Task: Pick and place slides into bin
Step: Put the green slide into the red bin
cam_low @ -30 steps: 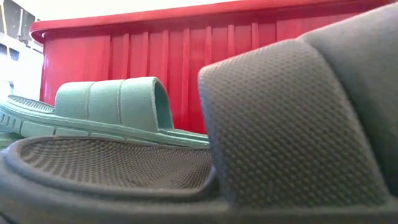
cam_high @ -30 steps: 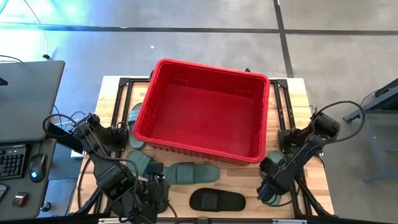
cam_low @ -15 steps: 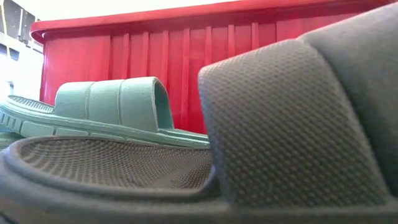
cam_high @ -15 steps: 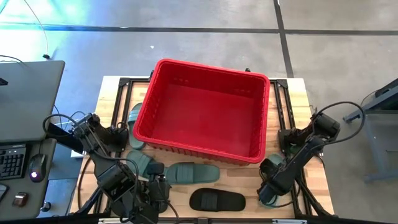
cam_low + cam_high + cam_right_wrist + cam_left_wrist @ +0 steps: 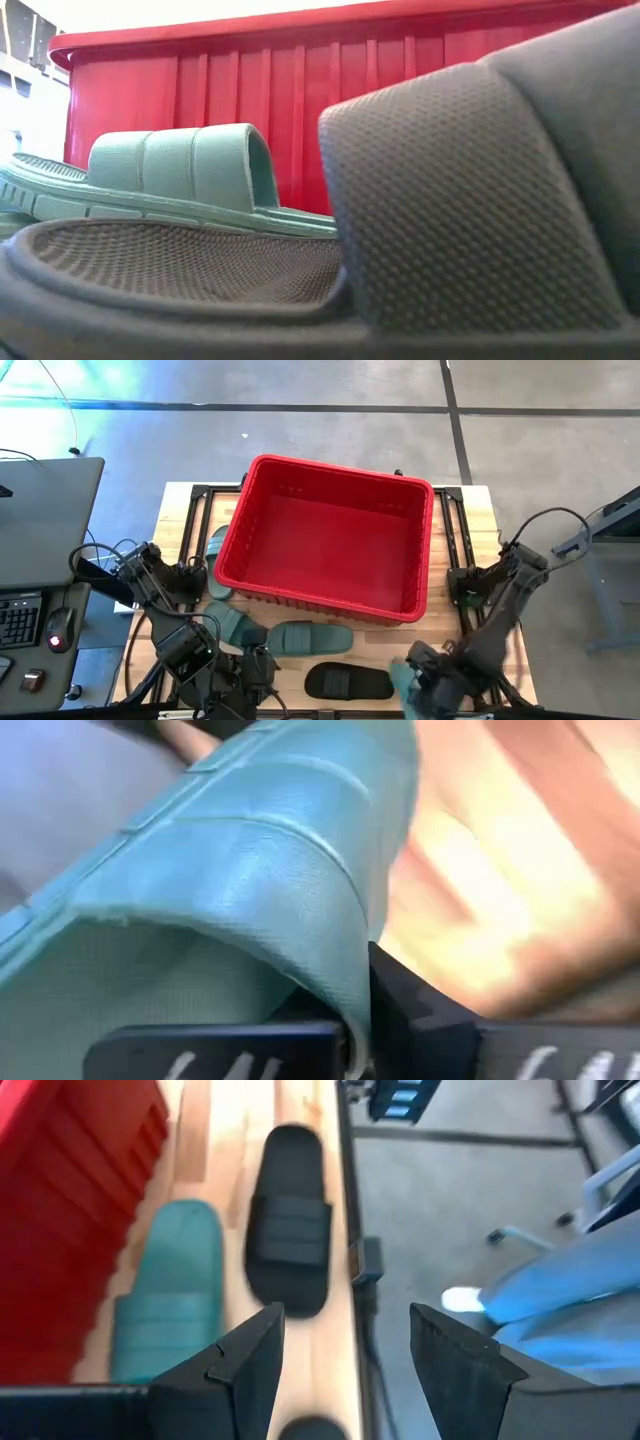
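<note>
your right hand (image 5: 425, 685) grips a green slide (image 5: 230, 890) by its strap at the counter's (image 5: 505, 650) front right corner; the empty bin (image 5: 330, 540) lies beyond it, toward the counter's middle. your left hand (image 5: 340, 1355) hangs open, fingers apart, front left, near a black slide (image 5: 348, 682) lying lengthwise along the front edge.

Red bin (image 5: 325, 538) with ribbed walls; dull green slides (image 5: 310, 637) with ribbed straps; black slide (image 5: 348, 681) with dotted texture; pale wood bench (image 5: 478, 510); dark fingers (image 5: 245, 1365).
</note>
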`<state>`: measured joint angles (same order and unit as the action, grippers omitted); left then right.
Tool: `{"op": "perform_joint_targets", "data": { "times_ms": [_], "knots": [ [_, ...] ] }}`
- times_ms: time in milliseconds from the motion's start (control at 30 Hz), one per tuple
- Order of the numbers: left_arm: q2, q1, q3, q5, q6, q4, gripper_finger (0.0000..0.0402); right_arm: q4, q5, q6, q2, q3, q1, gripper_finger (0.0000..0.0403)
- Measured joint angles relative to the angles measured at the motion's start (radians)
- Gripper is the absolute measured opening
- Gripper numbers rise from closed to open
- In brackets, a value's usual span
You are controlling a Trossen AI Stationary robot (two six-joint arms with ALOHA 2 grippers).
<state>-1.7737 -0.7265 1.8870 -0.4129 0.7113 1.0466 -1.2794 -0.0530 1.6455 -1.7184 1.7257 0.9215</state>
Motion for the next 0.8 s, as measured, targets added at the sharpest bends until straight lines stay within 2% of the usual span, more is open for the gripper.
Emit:
{"op": "perform_joint_targets", "data": {
  "times_ms": [100,233,300,400,467,567,667,800],
  "knots": [
    [0.0,0.0,0.0,0.002,-0.007,-0.044,0.02,-0.012,-0.234,-0.053,0.0,0.188,-0.002,0.0002],
    [0.004,0.0,0.0,0.001,-0.063,-0.104,0.02,-0.018,-0.564,-0.299,0.002,0.398,-0.02,0.0001],
    [0.01,0.0,0.0,-0.01,-0.085,-0.127,0.02,-0.058,-0.676,-0.426,0.002,0.483,-0.047,0.0001],
    [0.015,0.0,0.018,-0.034,-0.127,-0.133,0.02,-0.141,-0.763,-0.568,0.002,0.573,-0.128,0.0001],
    [0.016,0.0,0.027,-0.045,-0.167,-0.133,0.02,-0.216,-0.76,-0.616,0.002,0.608,-0.205,0.0001],
    [0.016,0.001,0.03,-0.025,-0.214,-0.13,0.02,-0.305,-0.699,-0.655,0.002,0.619,-0.346,0.0001],
    [0.008,0.001,0.031,-0.022,-0.219,-0.13,0.02,-0.277,-0.594,-0.777,0.006,0.579,-0.493,0.0],
    [-0.027,0.015,0.03,-0.025,-0.307,-0.121,0.02,-0.292,-0.468,-0.87,0.002,0.495,-0.684,0.0]
  ]
}}
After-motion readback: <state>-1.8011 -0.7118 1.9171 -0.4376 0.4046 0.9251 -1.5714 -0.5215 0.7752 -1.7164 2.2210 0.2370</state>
